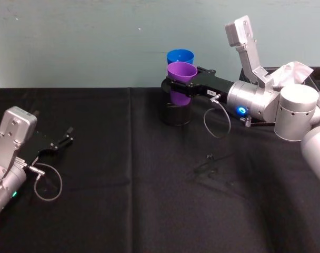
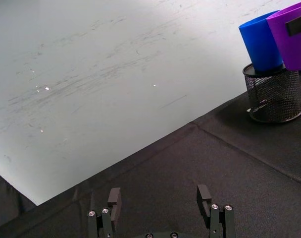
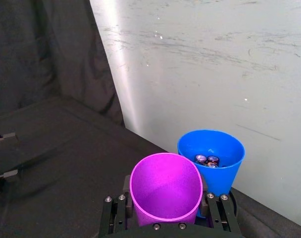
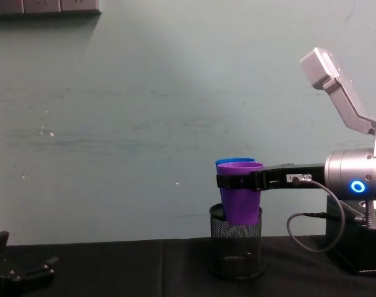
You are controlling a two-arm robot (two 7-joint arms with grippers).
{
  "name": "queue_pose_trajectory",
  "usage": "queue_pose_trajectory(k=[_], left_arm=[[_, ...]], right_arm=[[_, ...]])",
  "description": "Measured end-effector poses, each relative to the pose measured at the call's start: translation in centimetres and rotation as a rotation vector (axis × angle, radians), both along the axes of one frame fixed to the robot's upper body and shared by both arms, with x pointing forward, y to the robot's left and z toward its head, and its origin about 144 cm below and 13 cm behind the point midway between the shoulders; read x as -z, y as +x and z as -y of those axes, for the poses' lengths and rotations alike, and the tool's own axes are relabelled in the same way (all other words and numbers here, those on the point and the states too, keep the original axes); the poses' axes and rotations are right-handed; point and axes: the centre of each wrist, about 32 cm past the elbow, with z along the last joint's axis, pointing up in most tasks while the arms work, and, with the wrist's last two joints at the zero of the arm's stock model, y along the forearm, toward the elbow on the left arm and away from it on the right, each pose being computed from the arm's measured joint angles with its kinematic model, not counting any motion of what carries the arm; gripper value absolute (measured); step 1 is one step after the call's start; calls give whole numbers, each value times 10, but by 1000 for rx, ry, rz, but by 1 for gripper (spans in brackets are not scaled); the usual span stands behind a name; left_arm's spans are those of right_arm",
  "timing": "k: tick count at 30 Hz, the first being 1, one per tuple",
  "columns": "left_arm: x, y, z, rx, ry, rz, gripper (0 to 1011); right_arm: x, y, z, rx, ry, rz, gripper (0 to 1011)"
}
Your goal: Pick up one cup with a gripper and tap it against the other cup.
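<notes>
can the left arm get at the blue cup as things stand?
Probably not cleanly. The blue cup sits in the mesh pen holder at the table's far edge, with the purple cup and right gripper pressed in front. The open left gripper rests far off.

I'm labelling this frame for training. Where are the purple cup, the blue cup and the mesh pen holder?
purple cup point(image 3: 165, 191): right wrist view, inner wall, held in the right gripper's jaws.
blue cup point(image 3: 225, 148): right wrist view, inner wall near the rim.
mesh pen holder point(image 2: 274, 96): left wrist view, mesh side wall.
</notes>
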Motion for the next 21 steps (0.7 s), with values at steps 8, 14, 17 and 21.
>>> queue_pose_trajectory(k=[8,14,17,21], left_arm=[[0,0,0,0,0,0,1000],[0,0,0,0,0,0,1000],[0,0,0,0,0,0,1000],[0,0,0,0,0,0,1000]], right_arm=[[0,0,0,0,0,0,724],[1,-3,3,-4,4,0,724],[0,-8,7,-11,5,0,724],[-1,-16,11,-23,8,-2,724]])
